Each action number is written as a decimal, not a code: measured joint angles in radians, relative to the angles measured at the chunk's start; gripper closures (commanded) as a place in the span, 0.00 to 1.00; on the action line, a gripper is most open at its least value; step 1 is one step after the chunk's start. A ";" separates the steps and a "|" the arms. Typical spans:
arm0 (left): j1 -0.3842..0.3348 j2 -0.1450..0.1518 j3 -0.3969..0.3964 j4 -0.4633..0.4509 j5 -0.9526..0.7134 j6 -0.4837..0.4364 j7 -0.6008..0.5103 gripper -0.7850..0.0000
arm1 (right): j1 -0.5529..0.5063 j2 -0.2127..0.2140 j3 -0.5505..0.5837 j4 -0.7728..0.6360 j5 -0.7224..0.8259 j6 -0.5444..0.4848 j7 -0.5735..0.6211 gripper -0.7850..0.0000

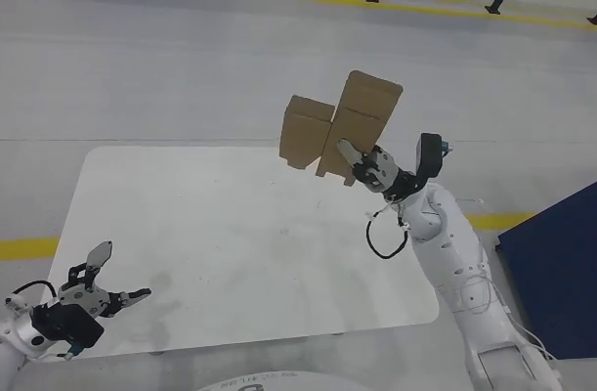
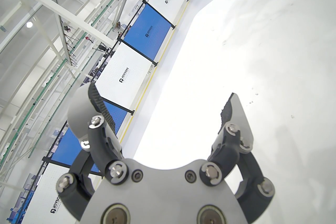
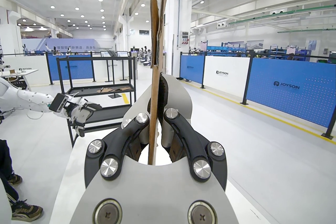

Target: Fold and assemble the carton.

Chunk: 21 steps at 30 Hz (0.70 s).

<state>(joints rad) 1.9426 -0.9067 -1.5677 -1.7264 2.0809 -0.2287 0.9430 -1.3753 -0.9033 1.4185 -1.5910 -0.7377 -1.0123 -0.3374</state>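
Over the 1 o'clock edge of the white table [image 1: 239, 244] the flattened carton [image 1: 342, 132] hangs clamped in the right gripper [image 1: 353, 156] — probably best lowered toward centre, where the left gripper [image 1: 121, 273], spread empty at 8 o'clock, can open its panels.

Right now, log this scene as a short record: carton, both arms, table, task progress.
carton: brown cardboard, flattened, held up in the air by the table's far edge
right gripper: jaws shut on the carton's lower part
left gripper: jaws open, holding nothing, above the table's near left area
table: white top, rounded corners
progress: carton not yet formed into a box
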 measured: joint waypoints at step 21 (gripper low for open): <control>0.000 0.000 0.000 0.000 0.000 0.000 0.000 0.00 | 0.022 0.006 -0.207 -0.028 0.617 0.000 0.283 1.00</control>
<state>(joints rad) 1.9426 -0.9067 -1.5677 -1.7264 2.0809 -0.2287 0.9430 -1.3533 -0.8969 1.2116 -1.6191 -0.1205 -1.0123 -0.0540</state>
